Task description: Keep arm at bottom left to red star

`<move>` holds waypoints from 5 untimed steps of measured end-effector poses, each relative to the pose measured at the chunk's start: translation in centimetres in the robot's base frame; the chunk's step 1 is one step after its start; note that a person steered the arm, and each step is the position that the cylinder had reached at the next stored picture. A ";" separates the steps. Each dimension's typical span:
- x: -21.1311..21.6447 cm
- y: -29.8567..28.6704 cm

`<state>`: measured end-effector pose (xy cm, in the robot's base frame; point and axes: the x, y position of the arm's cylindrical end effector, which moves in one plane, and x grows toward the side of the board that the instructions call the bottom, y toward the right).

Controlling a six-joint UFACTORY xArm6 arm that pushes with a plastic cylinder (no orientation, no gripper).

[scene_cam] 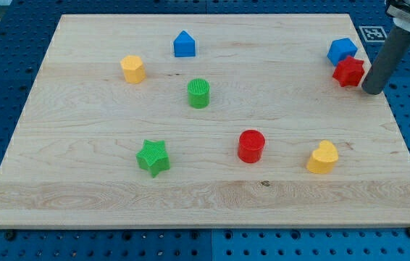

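The red star [348,72] lies near the board's right edge toward the view's top, touching a blue cube [342,51] just above and left of it. My rod comes down from the view's top right corner, and my tip [371,90] rests on the board just right of and slightly below the red star, a small gap apart from it.
On the wooden board [82,145]: a blue house-shaped block [184,44], a yellow hexagon block [132,69], a green cylinder [198,93], a green star [153,157], a red cylinder [250,146] and a yellow heart [323,157]. Blue perforated table surrounds the board.
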<state>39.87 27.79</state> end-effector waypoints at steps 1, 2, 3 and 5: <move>-0.2 0.4; 3.7 3.0; 4.7 3.3; 4.7 -1.3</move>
<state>44.54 26.45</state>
